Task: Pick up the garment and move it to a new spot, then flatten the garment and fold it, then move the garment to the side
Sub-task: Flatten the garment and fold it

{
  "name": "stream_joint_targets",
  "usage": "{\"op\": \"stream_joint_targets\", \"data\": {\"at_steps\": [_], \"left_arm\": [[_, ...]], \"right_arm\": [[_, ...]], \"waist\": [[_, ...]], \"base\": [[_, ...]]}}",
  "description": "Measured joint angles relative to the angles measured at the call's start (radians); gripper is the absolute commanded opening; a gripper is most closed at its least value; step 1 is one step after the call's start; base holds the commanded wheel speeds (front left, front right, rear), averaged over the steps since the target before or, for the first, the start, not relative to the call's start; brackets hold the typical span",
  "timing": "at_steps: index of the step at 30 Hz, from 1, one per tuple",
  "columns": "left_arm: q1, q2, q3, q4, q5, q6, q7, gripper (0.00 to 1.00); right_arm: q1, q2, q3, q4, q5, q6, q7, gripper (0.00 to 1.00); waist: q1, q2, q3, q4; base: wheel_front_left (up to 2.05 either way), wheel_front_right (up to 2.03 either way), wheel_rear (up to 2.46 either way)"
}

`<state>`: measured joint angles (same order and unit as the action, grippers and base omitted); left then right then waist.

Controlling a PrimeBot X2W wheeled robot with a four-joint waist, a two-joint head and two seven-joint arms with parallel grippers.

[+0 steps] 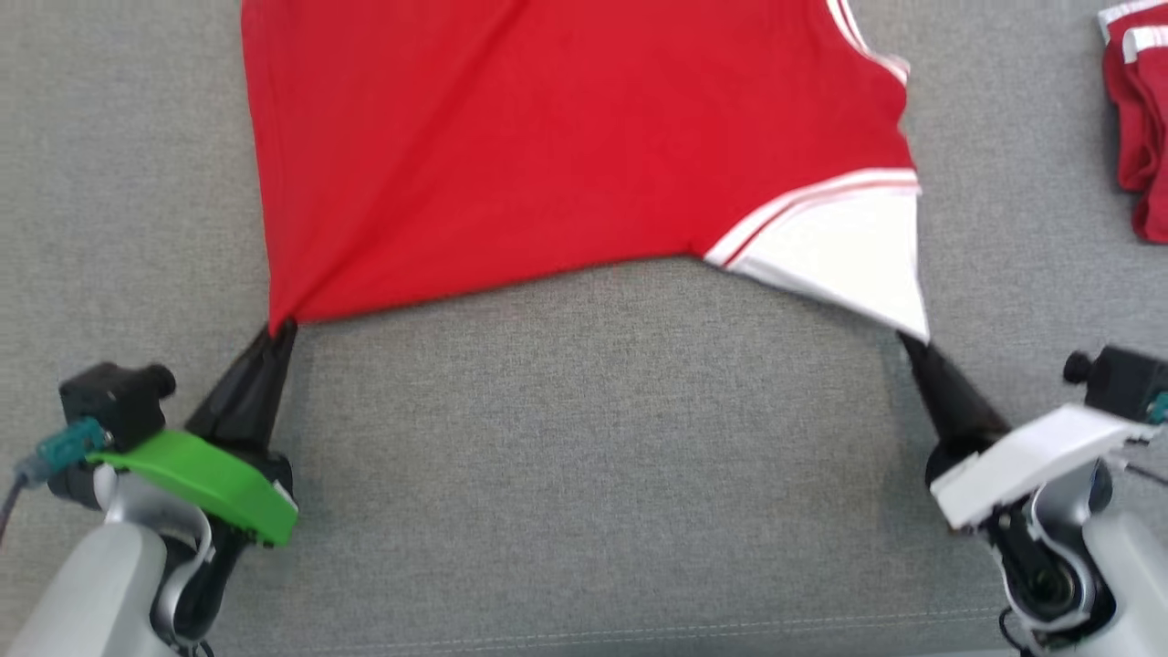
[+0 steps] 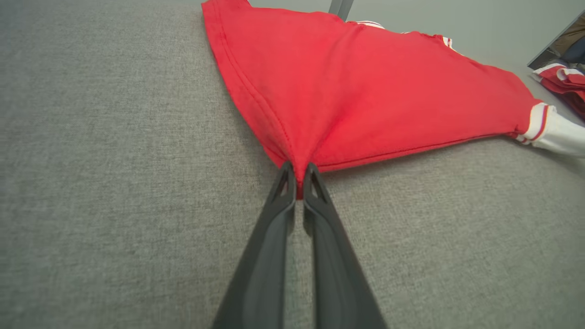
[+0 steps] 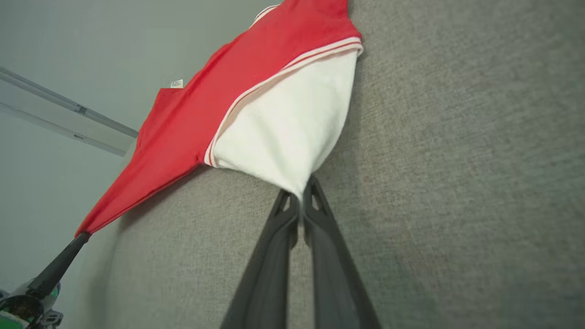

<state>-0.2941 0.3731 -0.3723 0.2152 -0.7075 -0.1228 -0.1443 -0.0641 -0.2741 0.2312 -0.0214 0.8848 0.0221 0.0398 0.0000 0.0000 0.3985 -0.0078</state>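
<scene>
Probably a lab or test room: a broad counter [image 1: 584, 456] covered in grey fabric, bare pale walls [image 3: 55, 41], a wall rail [image 3: 68, 119], a spare heap of red clothes [image 1: 1136, 119] aside.

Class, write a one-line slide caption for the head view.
Left claw and right claw pinch the red garment by its near corners on grey surface.

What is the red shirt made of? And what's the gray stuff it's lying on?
The red shirt looks like soft knit cloth, probably cotton jersey. It is matte, it wrinkles toward its pinched corners, and its hems are stitched. The gray surface looks like matte woven fabric, likely upholstery, since a fine weave and a stitched seam show.
</scene>
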Motion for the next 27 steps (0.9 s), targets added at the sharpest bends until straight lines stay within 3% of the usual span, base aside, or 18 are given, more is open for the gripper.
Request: {"op": "stream_joint_targets", "data": {"at_steps": [9,27], "left_arm": [[0.115,0.017,-0.044,-0.002,0.000,0.000,-0.016,0.00],[0.306,-0.025,-0.078,-0.006,-0.001,0.000,-0.077,0.00]], "right_arm": [[0.176,-0.046,0.040,-0.052,0.006,0.003,0.058,0.00],[0.422,-0.107,0.073,-0.087,0.009,-0.015,0.119,0.00]], "waist": [[0.0000,0.0000,-0.077,0.005],[0.0000,0.0000,-0.114,0.007]], "base": [[0.00,0.00,0.00],[0.00,0.00,0.00]]}}
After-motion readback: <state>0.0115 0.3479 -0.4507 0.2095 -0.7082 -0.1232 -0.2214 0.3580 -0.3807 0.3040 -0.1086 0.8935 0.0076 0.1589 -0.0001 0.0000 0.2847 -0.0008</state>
